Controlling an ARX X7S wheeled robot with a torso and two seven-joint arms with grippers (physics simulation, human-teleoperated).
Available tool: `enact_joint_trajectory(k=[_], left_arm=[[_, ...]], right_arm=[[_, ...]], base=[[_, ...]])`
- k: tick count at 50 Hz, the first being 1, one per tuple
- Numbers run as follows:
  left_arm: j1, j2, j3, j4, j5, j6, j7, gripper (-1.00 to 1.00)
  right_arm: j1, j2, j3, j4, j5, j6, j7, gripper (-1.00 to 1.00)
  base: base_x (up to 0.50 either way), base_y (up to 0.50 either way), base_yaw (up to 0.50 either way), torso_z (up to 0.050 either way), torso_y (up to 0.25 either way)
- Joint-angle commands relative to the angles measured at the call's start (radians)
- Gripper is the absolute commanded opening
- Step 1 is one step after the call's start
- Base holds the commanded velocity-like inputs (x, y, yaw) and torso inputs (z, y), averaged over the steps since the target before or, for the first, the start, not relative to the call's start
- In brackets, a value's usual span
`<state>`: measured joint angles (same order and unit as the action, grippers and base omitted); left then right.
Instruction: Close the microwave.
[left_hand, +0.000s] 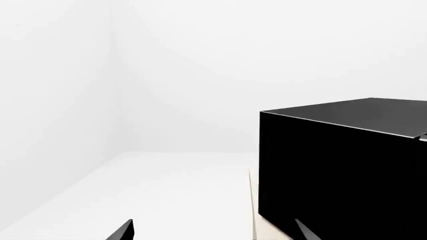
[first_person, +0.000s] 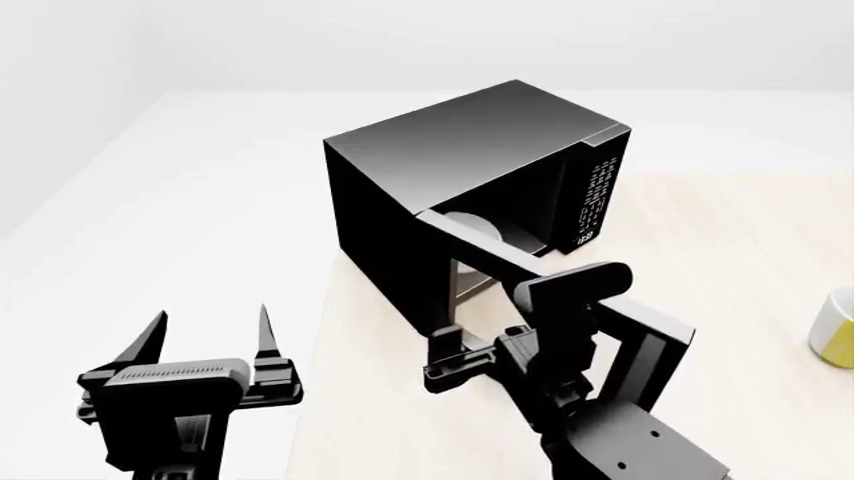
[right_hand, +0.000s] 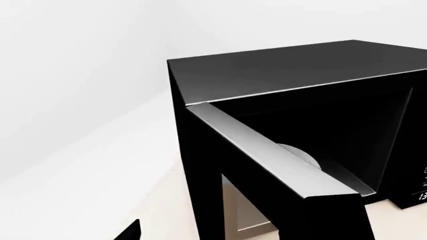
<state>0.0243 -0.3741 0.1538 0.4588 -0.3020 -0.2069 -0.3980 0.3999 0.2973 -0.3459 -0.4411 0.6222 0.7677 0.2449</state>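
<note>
The microwave is a big black box on the beige table, and its door stands swung out toward me. A white round plate shows inside. White-marked buttons run down the right of its front. My right gripper is open and sits right at the outer face of the door. Only one of its fingertips shows in the right wrist view; the other is lost against the black door. My left gripper hangs open and empty, left of the table, and sees the microwave's side.
The beige table reaches right of the microwave, and a yellow and white mug stands at its right edge. The table's left edge runs just beside the microwave. White floor and walls lie to the left.
</note>
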Motion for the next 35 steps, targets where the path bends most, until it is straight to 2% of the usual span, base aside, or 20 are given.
enact_joint_trajectory(k=[1,35], left_arm=[[0.000,-0.002,0.001,-0.003,-0.001,0.004,-0.002,1.00],[-0.003,-0.008,0.008,0.000,-0.005,-0.002,-0.015,1.00]], right_arm=[[0.004,-0.003,0.072,0.204,-0.175,-0.002,0.026,1.00],[0.018,0.014,0.114,0.330,-0.188,-0.050,0.041,1.00]], base=[[0.00,0.00,0.00,0.000,0.000],[0.00,0.00,0.00,-0.002,0.000]])
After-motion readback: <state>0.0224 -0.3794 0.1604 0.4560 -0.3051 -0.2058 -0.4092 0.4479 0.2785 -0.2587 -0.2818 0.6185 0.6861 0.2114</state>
